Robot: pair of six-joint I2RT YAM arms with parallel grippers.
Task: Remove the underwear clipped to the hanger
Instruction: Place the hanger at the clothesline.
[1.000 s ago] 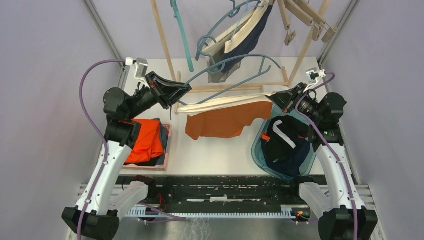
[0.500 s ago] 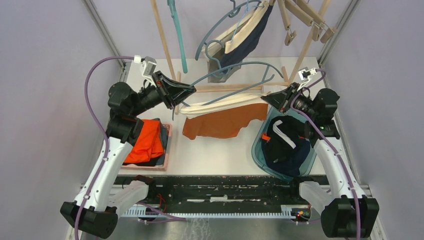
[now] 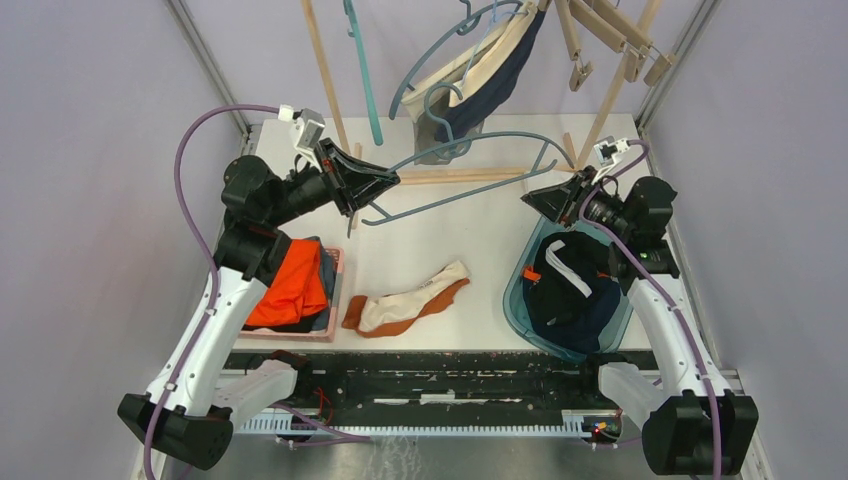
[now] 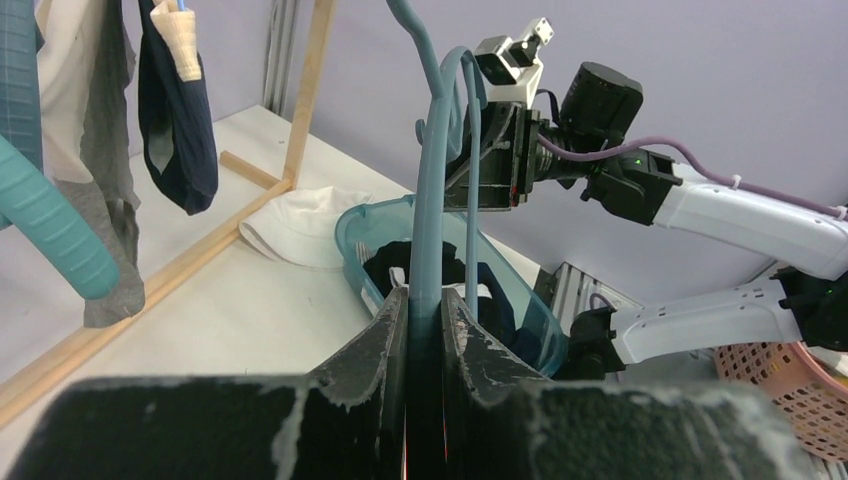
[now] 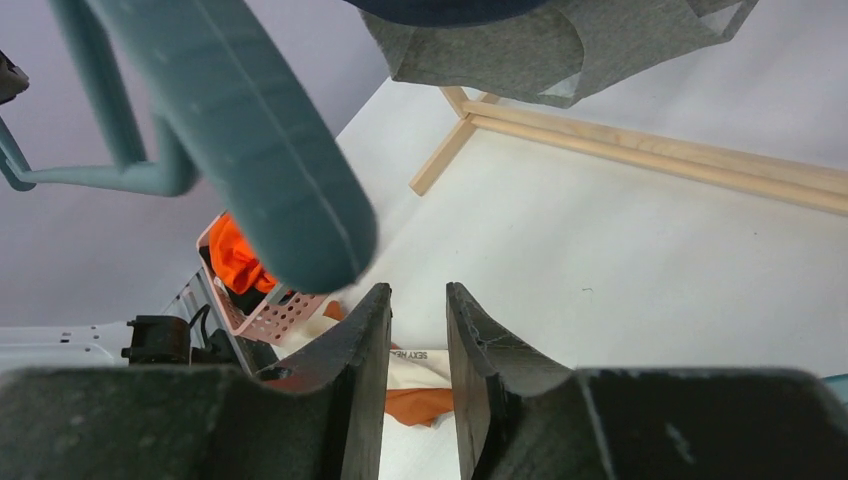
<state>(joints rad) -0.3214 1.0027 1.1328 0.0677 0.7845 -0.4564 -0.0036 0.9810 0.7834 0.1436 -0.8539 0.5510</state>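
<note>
One pink tray (image 3: pixel 337 292) at far left, with one orange cloth (image 3: pixel 295 285) in it. Left gripper (image 4: pixel 425 300) is clamped on one blue-grey hanger (image 4: pixel 430 230). One orange-and-cream pair (image 3: pixel 405 303) lies loose on the table (image 3: pixel 450 250), between tray and tub. Two hung pieces (image 3: pixel 497 78) at the back: navy and grey, each with a cream band. One teal tub (image 3: pixel 512 300) at right holds dark garments (image 3: pixel 570 300). Right gripper (image 5: pixel 418 295): fingers slightly apart, nothing between them. The left wrist view shows a white cloth (image 4: pixel 300 228) behind the tub. Only the right wrist view shows lettering on the loose pair's band.

Left arm (image 3: pixel 215 320) and right arm (image 3: pixel 665 325): white links, black joints, black bases. A purple cable (image 4: pixel 600 152) runs along each. The left gripper (image 4: pixel 424 305) is black and scuffed.
</note>
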